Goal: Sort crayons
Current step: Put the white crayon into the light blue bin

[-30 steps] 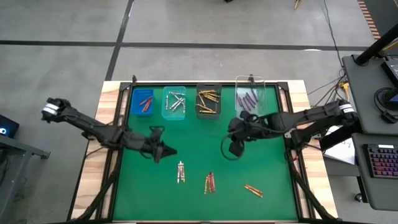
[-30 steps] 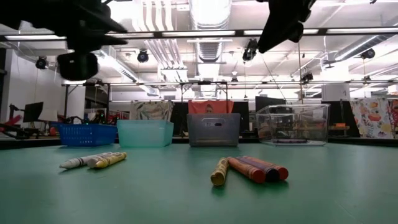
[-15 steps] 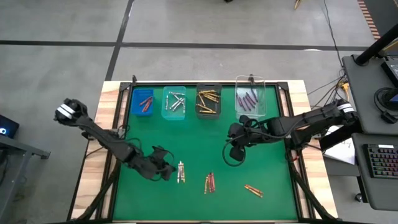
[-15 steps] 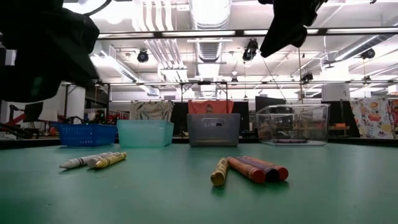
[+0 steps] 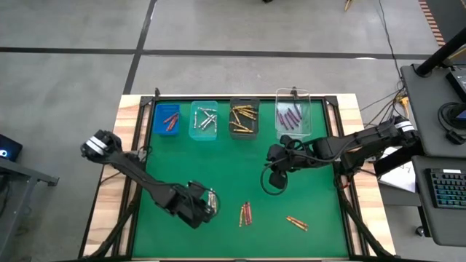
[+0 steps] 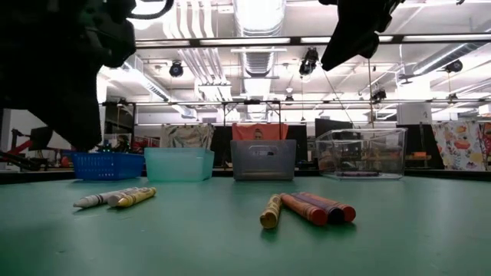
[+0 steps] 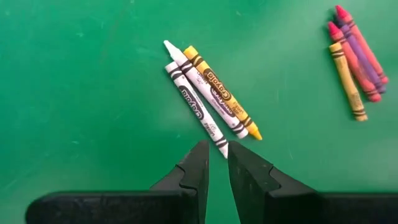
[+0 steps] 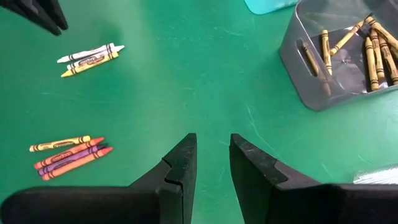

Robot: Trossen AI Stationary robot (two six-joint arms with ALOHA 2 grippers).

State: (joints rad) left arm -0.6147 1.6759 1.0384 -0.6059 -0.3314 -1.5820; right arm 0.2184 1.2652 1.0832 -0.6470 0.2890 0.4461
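Approach step: my left end effector hangs over the white crayons and yellow crayon at the tabletop's seven o'clock, fingers slightly parted, empty. Next I should lower, straddling one white crayon. My right end effector waits mid-table, narrowly open, empty.

A green mat covers the table, framed by a pale wooden border. Along its far edge stand four bins in a row: a blue bin, a pale teal bin, a grey bin and a clear bin, each with crayons inside. Loose on the mat near the front lie three groups of crayons: a white-and-yellow trio, a mixed cluster of yellow, red and purple, and an orange pair farther right.
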